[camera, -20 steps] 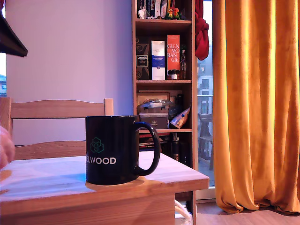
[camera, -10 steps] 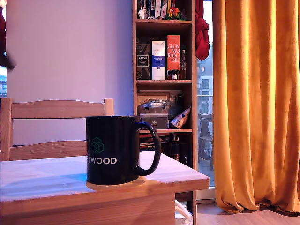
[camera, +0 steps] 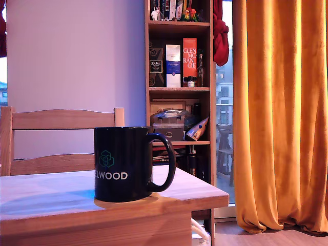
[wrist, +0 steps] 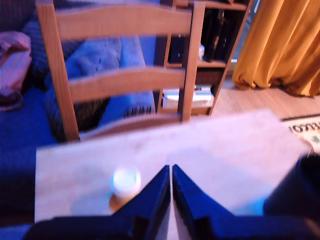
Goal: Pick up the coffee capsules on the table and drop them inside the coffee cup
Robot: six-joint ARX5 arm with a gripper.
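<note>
A pale coffee capsule (wrist: 126, 180) stands on the light wooden table (wrist: 220, 150) in the wrist view, just beside my gripper (wrist: 171, 169) and apart from it. The two dark fingers meet at their tips with nothing between them, so the gripper is shut. The glossy black coffee cup (camera: 123, 164) with white ELWOOD lettering stands upright near the table's (camera: 46, 195) corner in the exterior view, handle toward that view's right. A dark blurred part of the cup (wrist: 299, 192) shows in the wrist view. The exterior view shows neither the gripper nor any capsule.
A wooden chair (camera: 61, 120) with a slatted back stands behind the table, its back (wrist: 120, 80) close beyond the far edge. A bookshelf (camera: 179, 77) and an orange curtain (camera: 279, 113) stand further back. The table ends just right of the cup.
A dark shape and a pinkish blur at the exterior view's left edge one second ago have gone from view. The cup has not moved.
</note>
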